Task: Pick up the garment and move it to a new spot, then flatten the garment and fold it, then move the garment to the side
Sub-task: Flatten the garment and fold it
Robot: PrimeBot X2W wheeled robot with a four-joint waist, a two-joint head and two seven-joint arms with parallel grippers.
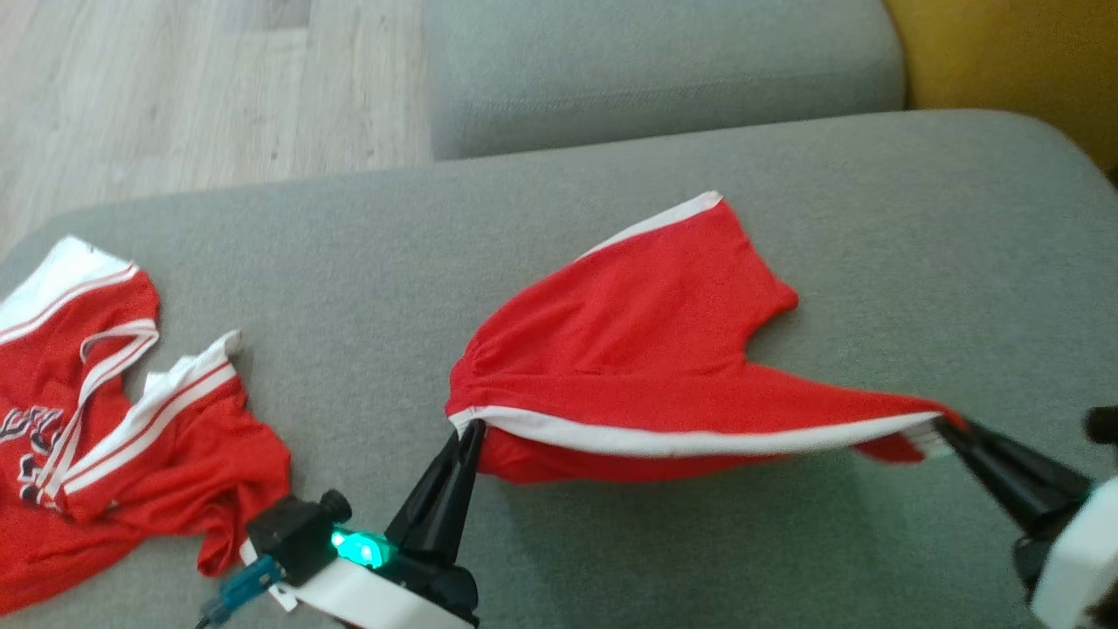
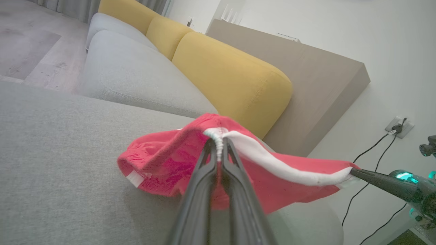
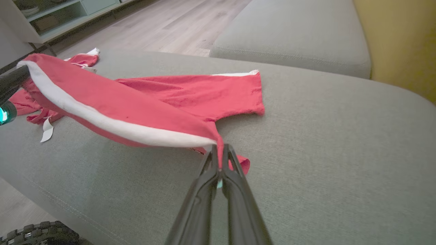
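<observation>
The garment (image 1: 638, 332) is a pair of red shorts with white side stripes, lying on the grey sofa seat (image 1: 873, 218) with its near edge lifted. My left gripper (image 1: 470, 430) is shut on the waist end of a side stripe, and in the left wrist view the white band (image 2: 218, 137) is pinched between the fingers (image 2: 204, 170). My right gripper (image 1: 945, 426) is shut on the leg hem at the stripe's other end, as the right wrist view shows with the garment (image 3: 190, 95) caught at the gripper (image 3: 220, 154) tips. The side stripe hangs stretched between the two grippers, slightly above the cushion.
A second red and white jersey (image 1: 105, 402) lies crumpled at the seat's left end. Another grey cushion (image 1: 664, 70) sits beyond, with yellow backrests (image 2: 231, 75) at the right. Wooden floor (image 1: 175, 87) lies past the seat's far left edge.
</observation>
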